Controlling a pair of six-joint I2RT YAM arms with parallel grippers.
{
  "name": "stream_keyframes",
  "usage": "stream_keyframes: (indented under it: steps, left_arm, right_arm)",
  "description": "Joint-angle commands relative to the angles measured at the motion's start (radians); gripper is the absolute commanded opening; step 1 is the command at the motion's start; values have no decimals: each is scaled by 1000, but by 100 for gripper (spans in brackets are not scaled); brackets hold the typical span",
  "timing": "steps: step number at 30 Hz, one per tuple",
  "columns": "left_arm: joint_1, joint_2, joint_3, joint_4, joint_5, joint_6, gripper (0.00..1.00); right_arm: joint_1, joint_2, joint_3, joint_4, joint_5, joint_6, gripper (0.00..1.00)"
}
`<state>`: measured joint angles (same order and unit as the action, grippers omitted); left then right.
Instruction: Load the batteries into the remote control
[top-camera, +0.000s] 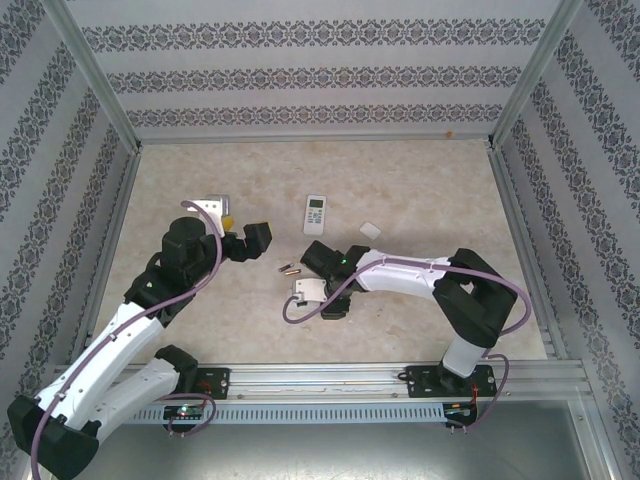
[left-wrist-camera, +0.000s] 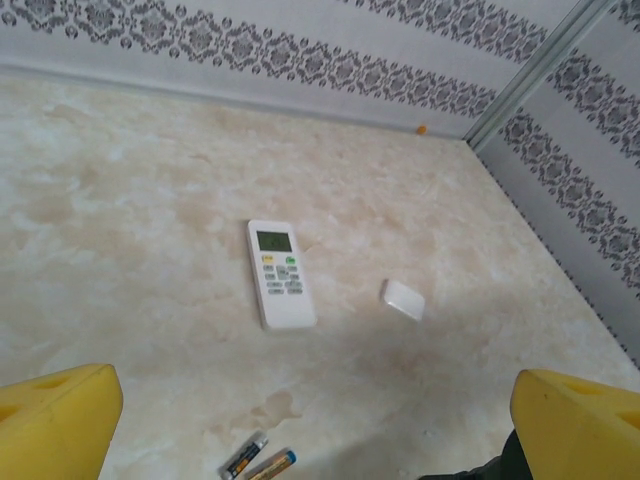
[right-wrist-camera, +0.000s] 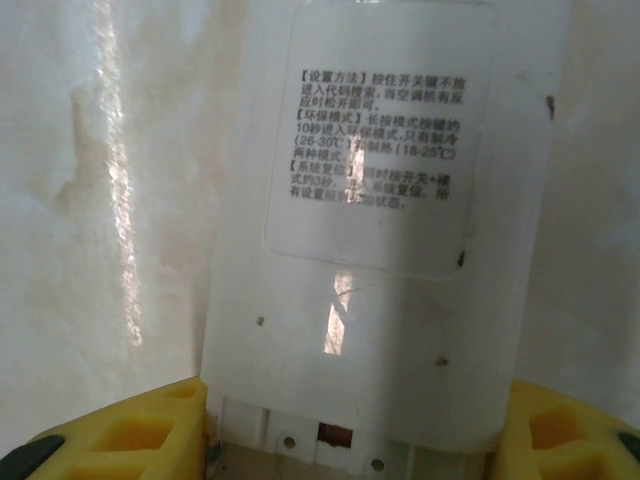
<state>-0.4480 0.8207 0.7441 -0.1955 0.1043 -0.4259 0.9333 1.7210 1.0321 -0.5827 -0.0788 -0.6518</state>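
- Left tool (left-wrist-camera: 320, 420): yellow fingers spread wide, holding nothing.
- Batteries (top-camera: 290, 269): two, side by side on the desk (top-camera: 420, 190), between the tools.
- Face-up remote (top-camera: 316, 213): farther back, white cover (top-camera: 369, 229) near its right.
- Right tool (right-wrist-camera: 355, 430): clamped on the remote control (right-wrist-camera: 380, 250), label side up.

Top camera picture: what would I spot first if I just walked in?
Probably the white remote lying face up mid-table, with a small white piece to its right. Nearer the arms, two little batteries lie side by side, and the right gripper grips a second remote whose back label shows in the wrist view.
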Motion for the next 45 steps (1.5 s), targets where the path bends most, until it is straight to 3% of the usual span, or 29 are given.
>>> stream_keyframes:
  steps: [1, 6, 14, 19, 21, 26, 35, 45]
  left_arm:
    - [12, 15, -13, -17, 17, 27, 100]
    - [12, 47, -7, -51, 1, 49, 100]
    - [13, 78, 25, -121, -8, 74, 100]
    - [14, 55, 21, -118, 2, 60, 100]
    - [14, 50, 17, -110, -1, 55, 100]
    - [12, 50, 30, -135, 3, 58, 100]
    - [18, 20, 32, -168, -5, 59, 100]
    - [22, 37, 28, -153, 20, 56, 100]
  right_arm:
    - [9, 40, 11, -6, 27, -39, 40]
    - [9, 64, -4, -6, 98, -54, 62]
    - [-5, -135, -21, 80, 49, 65, 71]
    - [-16, -225, -26, 289, 32, 487, 67]
    - [-16, -205, -14, 331, 12, 568, 62]
    - [-21, -45, 132, 203, 101, 530, 51]
    - [-31, 244, 387, 24, 78, 488, 50]
    - [-31, 363, 472, -15, 55, 504, 48]
